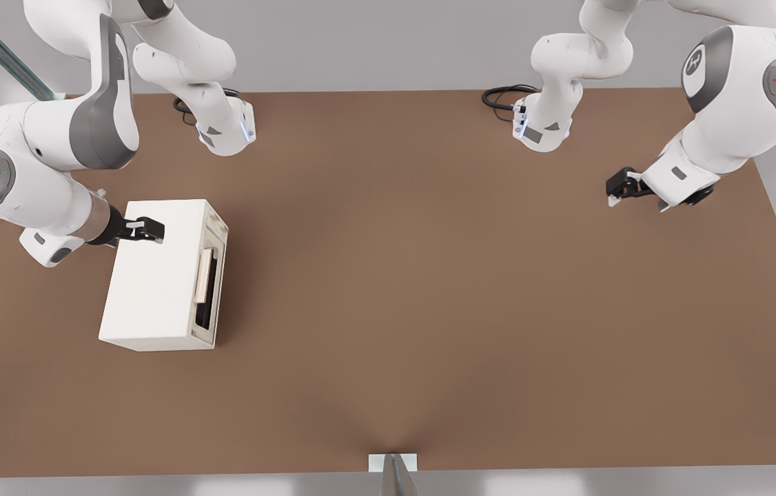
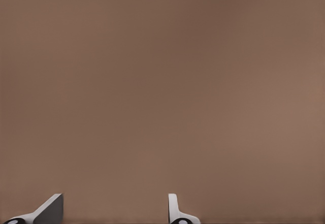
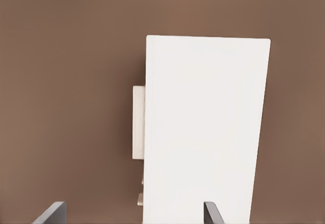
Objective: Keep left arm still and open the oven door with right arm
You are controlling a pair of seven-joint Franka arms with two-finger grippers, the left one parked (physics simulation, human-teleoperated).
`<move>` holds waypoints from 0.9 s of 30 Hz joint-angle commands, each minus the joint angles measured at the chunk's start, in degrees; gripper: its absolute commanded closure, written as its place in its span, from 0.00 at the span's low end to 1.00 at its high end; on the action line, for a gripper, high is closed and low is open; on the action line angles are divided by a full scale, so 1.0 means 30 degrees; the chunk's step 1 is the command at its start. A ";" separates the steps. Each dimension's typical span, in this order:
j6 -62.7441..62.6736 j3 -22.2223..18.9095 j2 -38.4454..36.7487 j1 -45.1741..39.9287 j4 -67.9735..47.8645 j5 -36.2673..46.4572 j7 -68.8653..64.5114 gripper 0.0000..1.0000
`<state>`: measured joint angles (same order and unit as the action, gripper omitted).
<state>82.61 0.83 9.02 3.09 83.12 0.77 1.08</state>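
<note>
We see the gripper [image 1: 154, 229] spread and empty above the oven's white top [image 1: 154, 275]; the oven door [image 1: 212, 275] lies beyond on the front view's right, its handle [image 1: 205, 275] running along that face.

- Your hand [image 1: 151, 229] hangs over the oven [image 1: 154, 275] top, fingers spread.
- The oven door [image 1: 211, 275] faces bare table [image 1: 429, 275] on the front view's right, with nothing standing there.

No readable text — no labels, brands, numbers
</note>
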 commanded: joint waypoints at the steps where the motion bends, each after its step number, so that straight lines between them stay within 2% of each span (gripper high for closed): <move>1: -0.0113 -0.0012 -0.0020 -0.0003 0.0067 0.0037 0.0225 0.00; 3: -0.0143 -0.0012 0.0039 0.0084 0.0125 -0.0373 0.0137 0.00; 5: -0.0230 0.0222 0.1531 0.2573 -0.0167 -0.3535 0.0079 0.00; 6: -0.0230 0.0252 0.2908 0.3335 -0.0986 -0.4621 -0.0418 0.47; 7: -0.0201 0.0252 0.3962 0.4212 -0.1631 -0.6227 -0.1034 0.79; 9: 0.0033 0.0223 0.5897 0.6353 -0.2012 -1.0098 -0.0712 0.79; 11: -0.0142 0.0222 0.7245 0.7116 -0.2277 -1.2384 0.0284 0.79; 15: -0.0494 0.0164 0.8417 0.7936 -0.2160 -1.5225 0.1425 0.79; 20: -0.2398 0.0105 0.8360 0.9020 -0.0462 -1.6428 0.3857 0.79; 23: -0.2574 0.0164 0.6983 0.8874 0.0974 -1.6428 0.4151 0.79; 27: -0.2311 0.0193 0.6572 0.8815 0.2557 -1.6135 0.6671 0.79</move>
<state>76.40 1.38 29.00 29.55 90.07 -47.61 7.91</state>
